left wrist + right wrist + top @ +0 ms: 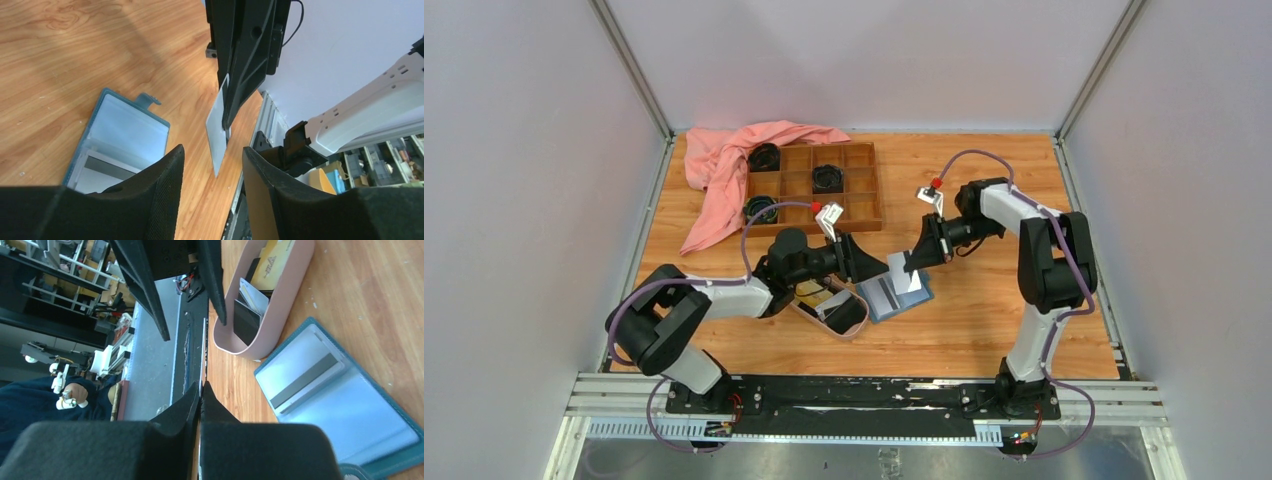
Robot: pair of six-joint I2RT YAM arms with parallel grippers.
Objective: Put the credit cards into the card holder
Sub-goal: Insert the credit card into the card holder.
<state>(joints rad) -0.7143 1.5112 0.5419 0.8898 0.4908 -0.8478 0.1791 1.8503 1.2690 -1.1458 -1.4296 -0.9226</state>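
card holder (909, 300) right of dish (822, 324), tray (861, 185) behind

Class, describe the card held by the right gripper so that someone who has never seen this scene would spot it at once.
On the wooden table, find the open blue card holder near the middle. Right by it, off the table, the right gripper pinches one thin card. It is pale grey-white and held in the air, while one other card is in the holder and the rest lie in the pink dish alongside.

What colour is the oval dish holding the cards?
The dish is pale pink, clearest in the right wrist view.
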